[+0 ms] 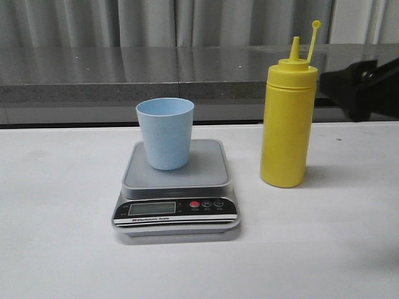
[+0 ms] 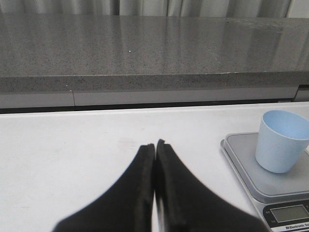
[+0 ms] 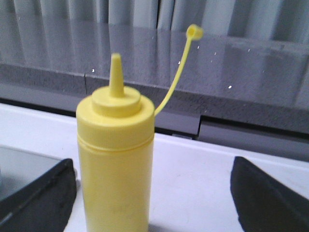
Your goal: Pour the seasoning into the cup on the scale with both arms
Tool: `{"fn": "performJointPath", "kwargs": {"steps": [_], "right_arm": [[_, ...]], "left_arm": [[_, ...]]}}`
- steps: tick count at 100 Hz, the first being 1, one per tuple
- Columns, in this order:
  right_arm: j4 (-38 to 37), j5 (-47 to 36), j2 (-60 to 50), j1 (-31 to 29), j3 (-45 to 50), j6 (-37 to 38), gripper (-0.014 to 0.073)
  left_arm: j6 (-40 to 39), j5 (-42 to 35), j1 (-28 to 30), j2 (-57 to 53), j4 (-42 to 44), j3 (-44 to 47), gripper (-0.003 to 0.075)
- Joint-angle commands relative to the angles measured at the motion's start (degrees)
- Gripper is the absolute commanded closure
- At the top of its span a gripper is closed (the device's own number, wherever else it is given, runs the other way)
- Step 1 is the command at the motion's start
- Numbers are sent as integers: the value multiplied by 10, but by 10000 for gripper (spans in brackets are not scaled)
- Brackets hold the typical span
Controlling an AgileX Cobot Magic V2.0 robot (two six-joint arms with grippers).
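Lab-style test bench: plain white table (image 1: 56, 249), grey speckled ledge (image 1: 124, 75), grey curtain (image 1: 156, 22) behind.

- Cup (image 1: 165, 133) stands upright on scale (image 1: 176, 187) platform.
- Seasoning bottle (image 3: 116, 164) stands beyond the right gripper's (image 3: 153, 193) spread jaws, touching neither.
- Scale lies off to one side of the left gripper's (image 2: 155, 145) closed jaws, beyond the fingertips.

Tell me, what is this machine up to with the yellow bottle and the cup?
Nothing is being held yet. A light blue plastic cup stands upright on a grey digital kitchen scale. Beside it on the white table stands a tall yellow squeeze bottle, cap off its nozzle. The right gripper is open with the bottle still ahead of its fingers; the left gripper is shut, away from the cup.
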Motion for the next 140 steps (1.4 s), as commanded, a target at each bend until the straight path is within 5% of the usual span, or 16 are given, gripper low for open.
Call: {"fn": "performJointPath", "kwargs": {"steps": [1,48,63,99,111,140], "right_arm": [[15,-4,-72,-2,6,1,-44],[89,366,-410,-2,5,-47,-42],[90,443,-494,-2,5,-107,-42],[72,585,-597,-53,5,-110,-24],[72,586,-599,-63,5,-110,116],[72,585,-599,-63,5,-110,649]], "left_arm": [[1,-41,1,4,-1,-15,740],[1,-41,1,4,-1,-15,740],[1,-41,1,4,-1,-15,740],[1,-41,1,4,-1,-15,740],[1,-41,1,4,-1,-15,740],[1,-41,1,4,-1,-15,740]]}}
